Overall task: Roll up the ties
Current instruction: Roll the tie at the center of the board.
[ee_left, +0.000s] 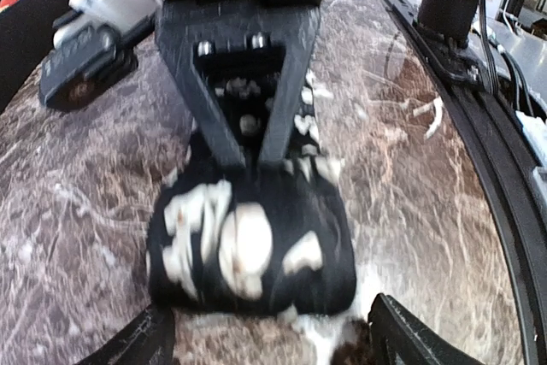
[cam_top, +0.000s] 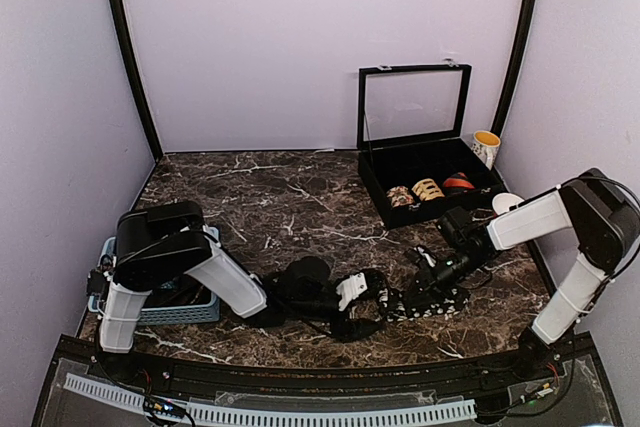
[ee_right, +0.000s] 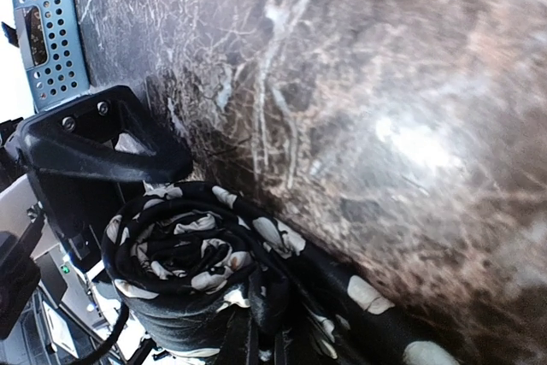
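The left hand [ee_left: 272,339] stands wide open. Its two black fingers [ee_left: 141,341] sit low at either side of the left wrist view, with the rolled end of a black fabric necktie with a white blotchy print [ee_left: 248,250] between them. Neither finger clearly presses on the cloth, and whether they brush it cannot be told.

The right hand [ee_left: 248,153] comes in from 12 o'clock in that same view. Its jaws are drawn together to a narrow tip, pinched on the necktie at the far side of the roll. In the right wrist view the coil shows end-on, in several black-and-white layers. A flat unrolled tail runs off toward 4 o'clock, and one finger of the left hand stands just beside the coil at 10 o'clock.

From above, the necktie lies on the dark brown marble-patterned worktop [cam_top: 260,197] at about 5 o'clock, near the front edge. The roll is at the tie's left end and the loose length stretches toward 3 o'clock under the right hand. The two hands meet over it from 9 and 3 o'clock.

A blue slotted plastic basket [cam_top: 185,313] sits at 8 o'clock by the left arm's base. A black case with a raised glass lid [cam_top: 372,192] stands at 2 o'clock. It holds three small coiled ties [cam_top: 428,188], two tan-patterned and one red. A yellow-and-white cup [cam_top: 486,145] is just beside the case at its right.
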